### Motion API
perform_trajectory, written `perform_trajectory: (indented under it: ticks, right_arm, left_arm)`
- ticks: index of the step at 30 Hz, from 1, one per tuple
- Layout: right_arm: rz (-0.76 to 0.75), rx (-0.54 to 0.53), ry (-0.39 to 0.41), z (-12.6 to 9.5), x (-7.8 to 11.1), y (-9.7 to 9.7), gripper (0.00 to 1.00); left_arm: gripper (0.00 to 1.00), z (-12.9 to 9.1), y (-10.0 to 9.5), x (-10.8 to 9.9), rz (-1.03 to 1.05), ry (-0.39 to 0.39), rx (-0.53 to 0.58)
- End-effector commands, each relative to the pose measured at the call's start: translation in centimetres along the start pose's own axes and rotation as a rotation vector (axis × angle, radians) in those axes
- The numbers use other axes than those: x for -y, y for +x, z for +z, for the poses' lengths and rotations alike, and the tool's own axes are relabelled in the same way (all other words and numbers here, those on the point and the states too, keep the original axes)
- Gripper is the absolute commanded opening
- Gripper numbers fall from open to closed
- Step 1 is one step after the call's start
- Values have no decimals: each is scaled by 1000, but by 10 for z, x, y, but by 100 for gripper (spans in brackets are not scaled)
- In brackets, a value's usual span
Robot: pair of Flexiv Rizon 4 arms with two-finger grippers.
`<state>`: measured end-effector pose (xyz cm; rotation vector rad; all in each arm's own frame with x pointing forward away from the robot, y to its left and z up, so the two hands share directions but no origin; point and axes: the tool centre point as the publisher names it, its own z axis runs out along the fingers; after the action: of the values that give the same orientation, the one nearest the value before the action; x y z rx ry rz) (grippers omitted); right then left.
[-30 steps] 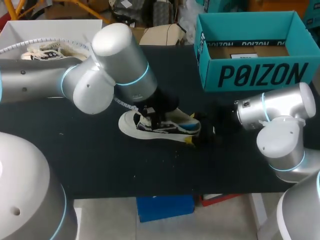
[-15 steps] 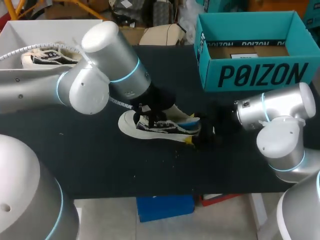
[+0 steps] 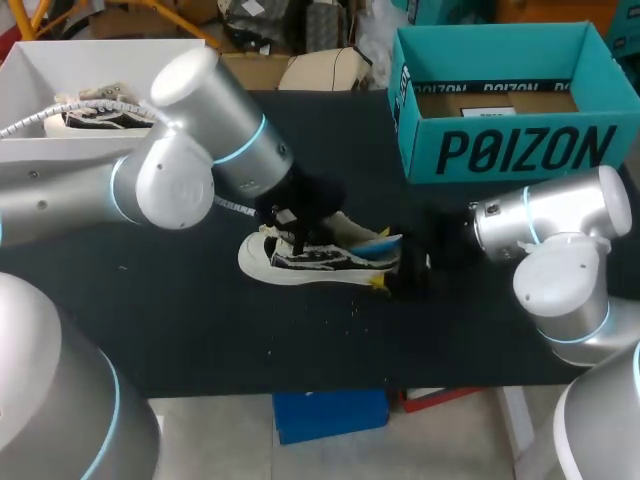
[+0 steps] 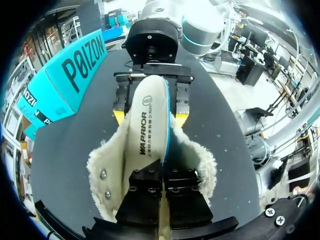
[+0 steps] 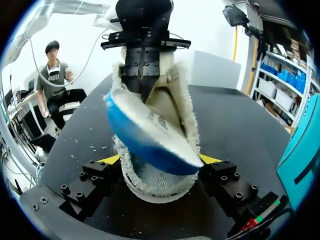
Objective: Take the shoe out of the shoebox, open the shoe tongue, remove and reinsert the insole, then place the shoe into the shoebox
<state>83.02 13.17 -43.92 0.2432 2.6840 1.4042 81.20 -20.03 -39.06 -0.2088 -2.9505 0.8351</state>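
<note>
- Head view: we count one shoe (image 3: 320, 258) standing upright on the dark tabletop (image 3: 200, 320), between our two arms.
- One teal shoebox (image 3: 500, 150) stands open at the far right of the tabletop, well apart from the shoe.
- One white bin (image 3: 30, 70) sits at the far left corner, with a second shoe (image 3: 95, 118) inside it.
- There is one insole (image 4: 147, 115), cream on top with a blue edge. It sticks partly out of the shoe's fleece-lined opening.
- Our left claw (image 4: 161, 167) is pinched narrow on the near end of the insole, its fingers pressed together around it.
- Our right claw (image 5: 160, 160) grips the shoe from both sides, one yellow tip against each flank of the fleece collar.
- The left arm (image 3: 190, 160) comes in from the left and ends over the shoe. The right arm (image 3: 560, 240) comes in low from the right.
- Against the earlier frames, the left arm's big joint has swung back toward the left. That uncovers more of the second shoe in the white bin.
- The left claw has drawn a little leftward over the shoe.
- The right arm and the shoebox look unchanged, and the shoe lies in nearly the same spot.
</note>
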Motion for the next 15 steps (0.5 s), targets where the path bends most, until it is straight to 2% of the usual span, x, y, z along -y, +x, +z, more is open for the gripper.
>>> perform_trajectory:
  ticks: [1, 9, 12, 15]
  right_arm:
    - [2, 0, 0, 2, 1, -1, 0]
    - [2, 0, 0, 2, 1, -1, 0]
    - [2, 0, 0, 2, 1, -1, 0]
    - [2, 0, 0, 2, 1, -1, 0]
  left_arm:
    - [0, 3, -2, 5, 3, -13, 2]
    - [1, 14, -3, 4, 28, -39, 18]
    - [26, 17, 1, 7, 81, -45, 55]
    - [35, 19, 6, 9, 118, -58, 99]
